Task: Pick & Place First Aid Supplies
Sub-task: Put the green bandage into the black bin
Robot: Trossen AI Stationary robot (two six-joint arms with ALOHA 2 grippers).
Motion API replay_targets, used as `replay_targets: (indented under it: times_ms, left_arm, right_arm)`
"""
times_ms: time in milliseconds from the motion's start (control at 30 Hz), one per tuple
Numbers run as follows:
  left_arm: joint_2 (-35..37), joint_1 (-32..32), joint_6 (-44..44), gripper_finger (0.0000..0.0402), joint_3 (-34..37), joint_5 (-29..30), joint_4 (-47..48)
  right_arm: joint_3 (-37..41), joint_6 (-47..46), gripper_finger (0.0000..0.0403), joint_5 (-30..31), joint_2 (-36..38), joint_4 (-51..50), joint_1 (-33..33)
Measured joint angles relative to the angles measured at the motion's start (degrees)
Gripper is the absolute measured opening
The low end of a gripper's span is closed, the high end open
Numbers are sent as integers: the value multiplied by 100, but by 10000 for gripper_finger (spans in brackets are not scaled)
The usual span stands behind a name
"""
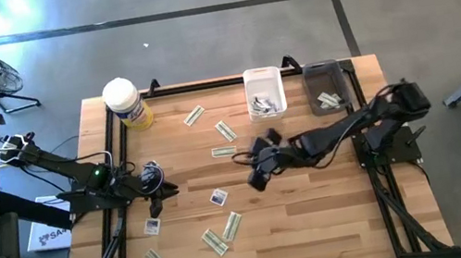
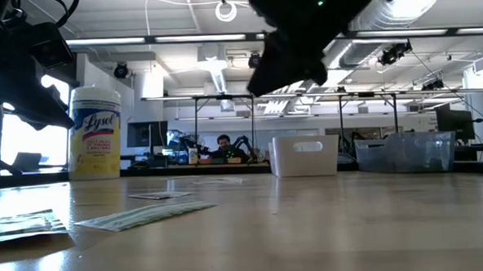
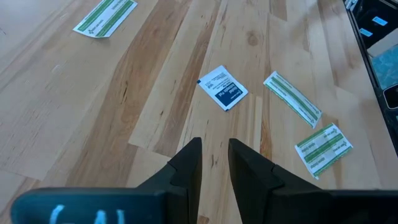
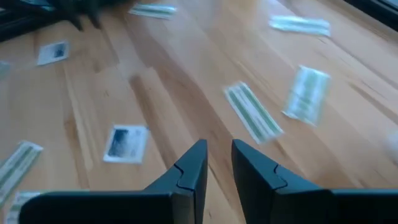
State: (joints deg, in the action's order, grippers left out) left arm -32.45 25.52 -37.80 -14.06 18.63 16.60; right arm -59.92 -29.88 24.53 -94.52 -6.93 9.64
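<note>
We see the packets (image 1: 219, 197) strewn over the table (image 1: 320, 217), some already in the white bin (image 1: 265, 91) and the grey bin (image 1: 327, 87). A square one lies at about seven o'clock from the right gripper (image 1: 258, 179), which hangs above the wood, fingers (image 4: 190, 168) a narrow gap apart, holding nothing. The left gripper (image 1: 155, 207) hovers at twelve o'clock of another square packet (image 1: 152, 226), likewise nearly closed and empty. In the right wrist view the packets are blurred.
</note>
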Motion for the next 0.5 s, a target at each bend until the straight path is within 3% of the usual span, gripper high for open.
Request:
replay_targets:
  times_ms: [133,500]
  left_arm:
    - [-2,2,2,76,0,0,0]
    - [0,1,1,76,-1,0,0]
  right_arm:
    - [-14,495,67,-104,-527,818,-79]
    - [-767,1318,86,-610,-1794,806,-548]
